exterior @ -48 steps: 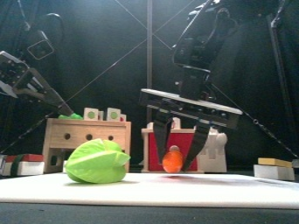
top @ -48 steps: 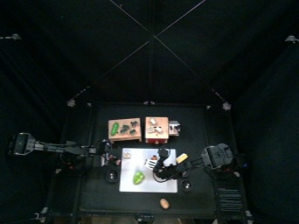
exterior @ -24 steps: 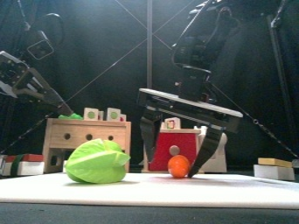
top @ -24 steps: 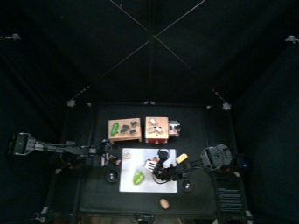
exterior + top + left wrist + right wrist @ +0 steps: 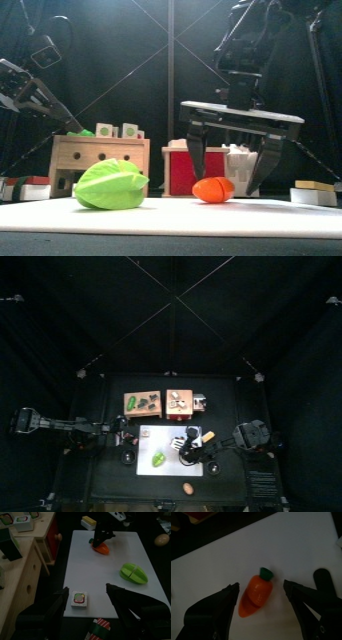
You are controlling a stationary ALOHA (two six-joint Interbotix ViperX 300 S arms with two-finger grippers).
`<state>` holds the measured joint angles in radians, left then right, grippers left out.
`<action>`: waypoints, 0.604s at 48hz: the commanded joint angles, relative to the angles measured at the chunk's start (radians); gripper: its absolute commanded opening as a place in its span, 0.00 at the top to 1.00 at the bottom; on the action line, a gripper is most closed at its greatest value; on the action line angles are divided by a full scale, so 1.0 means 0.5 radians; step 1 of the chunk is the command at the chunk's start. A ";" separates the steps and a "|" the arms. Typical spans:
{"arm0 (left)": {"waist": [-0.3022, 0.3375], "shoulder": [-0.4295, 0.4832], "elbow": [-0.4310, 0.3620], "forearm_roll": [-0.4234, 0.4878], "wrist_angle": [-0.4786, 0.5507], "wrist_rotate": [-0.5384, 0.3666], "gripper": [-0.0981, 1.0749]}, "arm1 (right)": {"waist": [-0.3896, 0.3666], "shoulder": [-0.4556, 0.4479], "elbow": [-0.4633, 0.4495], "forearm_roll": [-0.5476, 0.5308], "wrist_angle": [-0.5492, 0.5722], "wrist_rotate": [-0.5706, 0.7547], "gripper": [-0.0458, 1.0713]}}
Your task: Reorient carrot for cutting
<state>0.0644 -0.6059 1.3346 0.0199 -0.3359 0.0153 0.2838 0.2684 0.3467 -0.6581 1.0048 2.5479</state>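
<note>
From above, the white cutting mat (image 5: 171,446) lies on the black table, with the green vegetable (image 5: 159,459) on it. The right gripper (image 5: 198,450) hangs over the mat's opposite side from that vegetable; the carrot is hidden under it here. A brownish oval lump (image 5: 189,488) sits off the mat, toward the table's front edge.

At table height, the carrot (image 5: 211,189) lies on the mat, apart from the green vegetable (image 5: 111,185). The right gripper (image 5: 238,185) hangs above it with both jaws spread wide, clear of the carrot. A wooden box (image 5: 98,157) and a red box (image 5: 181,168) stand behind the mat.

The left wrist view shows the left gripper (image 5: 87,598) with jaws apart and nothing between them, over the mat's end well away from the carrot (image 5: 101,548). A small printed block (image 5: 79,599) lies just below the jaws.

The right wrist view shows the carrot (image 5: 255,593), its green tip visible, lying flat on the mat between the spread jaws, touching neither.
</note>
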 commanded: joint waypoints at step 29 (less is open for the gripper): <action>-0.003 -0.003 -0.018 -0.003 -0.006 0.000 0.11 | -0.028 -0.166 0.049 -0.153 -0.144 -0.009 0.06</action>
<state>0.0644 -0.6075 1.3346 0.0184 -0.3359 0.0153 0.2669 0.2516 0.3651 -0.7332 0.9035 2.5449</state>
